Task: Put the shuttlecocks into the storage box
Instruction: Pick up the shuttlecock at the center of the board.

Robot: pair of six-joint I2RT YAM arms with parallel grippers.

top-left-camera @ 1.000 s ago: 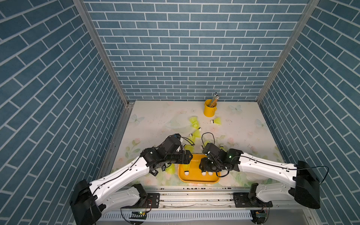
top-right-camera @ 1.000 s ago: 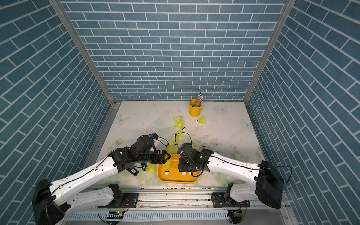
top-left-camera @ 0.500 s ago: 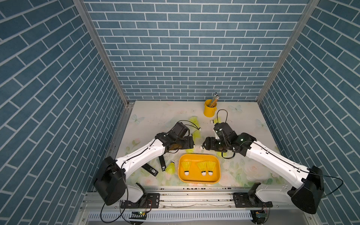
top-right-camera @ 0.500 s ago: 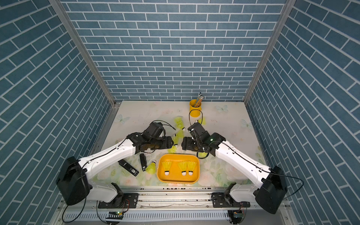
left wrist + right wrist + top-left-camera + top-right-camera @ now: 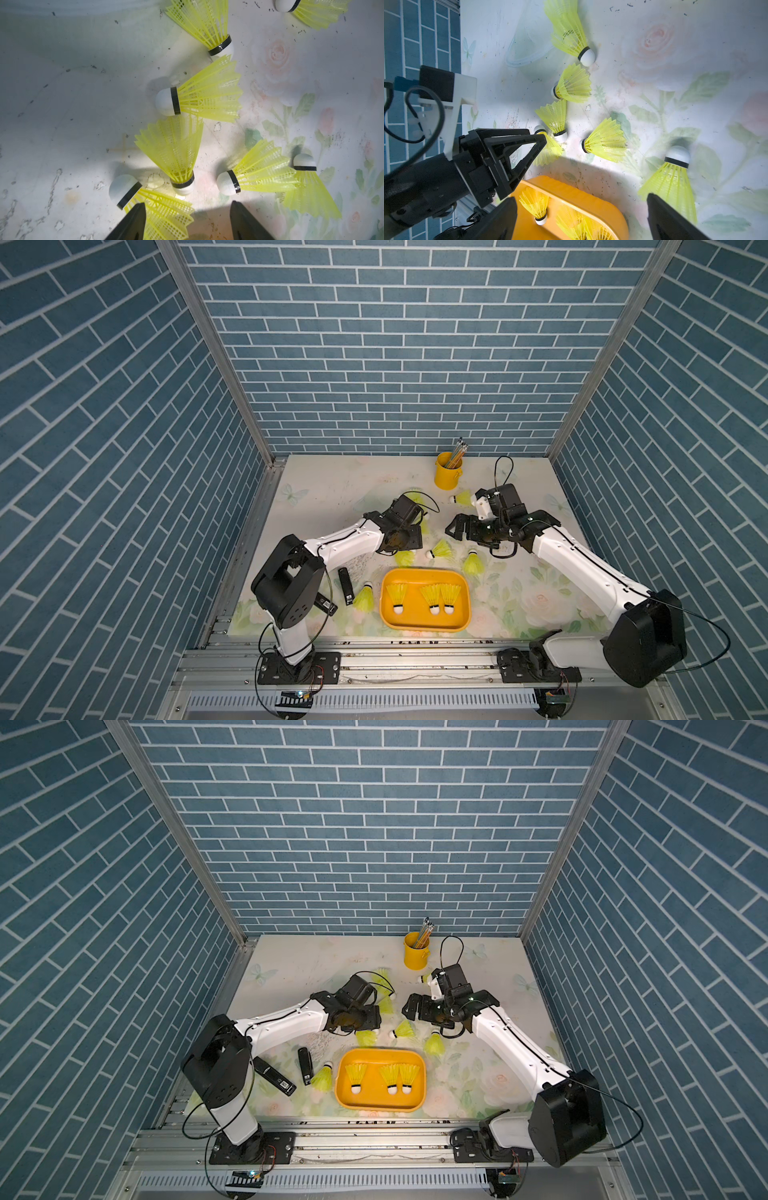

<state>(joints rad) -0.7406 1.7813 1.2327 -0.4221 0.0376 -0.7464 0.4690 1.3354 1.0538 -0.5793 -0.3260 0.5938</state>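
Observation:
The orange-yellow storage box (image 5: pixel 424 572) sits at the table's front and holds three shuttlecocks (image 5: pixel 397 595). Several more shuttlecocks lie loose behind it (image 5: pixel 441 549), and one lies left of it (image 5: pixel 365 597). My left gripper (image 5: pixel 187 209) hangs low over the cluster. It is open, and the skirt of one shuttlecock (image 5: pixel 166 214) lies between its fingers, against one of them. My right gripper (image 5: pixel 583 207) is wide open and empty above the box's back rim (image 5: pixel 571 187), with a loose shuttlecock (image 5: pixel 672 180) beside one finger. In both top views the grippers face each other.
A yellow pencil cup (image 5: pixel 448 472) stands at the back, with one shuttlecock (image 5: pixel 461 498) next to it. Two black bar-shaped objects (image 5: pixel 305 1065) (image 5: pixel 274 1075) lie front left by the left arm's base. Blue brick walls enclose three sides.
Both arms have drawn back from over the box to the loose cluster behind it. The right jaws opened wider and the left jaws narrowed.

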